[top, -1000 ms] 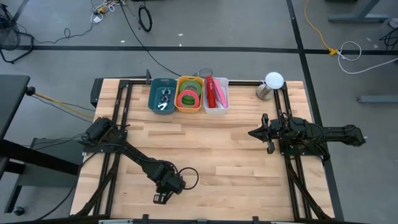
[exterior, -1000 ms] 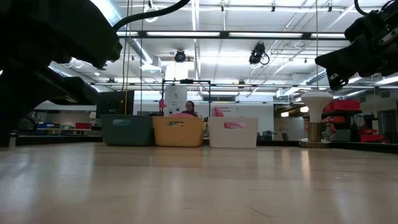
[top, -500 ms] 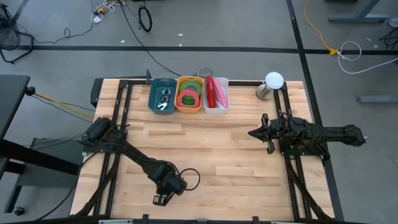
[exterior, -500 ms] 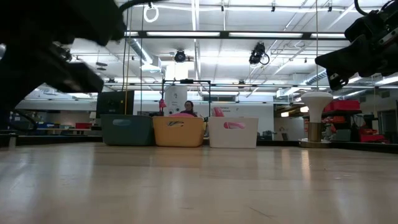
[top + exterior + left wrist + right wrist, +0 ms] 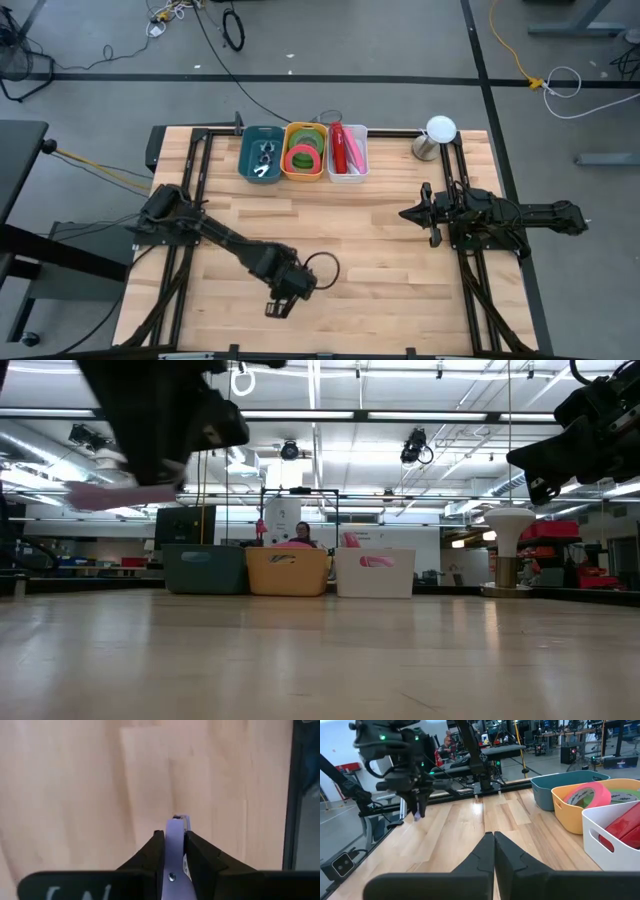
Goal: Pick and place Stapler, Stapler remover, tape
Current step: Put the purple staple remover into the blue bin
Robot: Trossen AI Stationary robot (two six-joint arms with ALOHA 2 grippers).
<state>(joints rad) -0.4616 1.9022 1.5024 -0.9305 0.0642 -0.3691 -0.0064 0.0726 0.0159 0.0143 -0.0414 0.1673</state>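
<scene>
The left gripper [image 5: 279,306] hangs above the near part of the table [image 5: 400,270], at about seven o'clock from its centre. Its jaws are pinched narrow on a slim pale-purple stapler [image 5: 174,851], which sits squarely between the fingers [image 5: 200,855] with its metal tip poking out past them, clear of the wood. The right gripper [image 5: 411,213] waits at three o'clock, jaws pressed together on nothing. At twelve o'clock stand three bins: the teal bin [image 5: 260,154], the yellow bin [image 5: 304,153] with the green tape [image 5: 311,151] and a pink roll [image 5: 299,159], and the white bin [image 5: 347,152] holding red things.
</scene>
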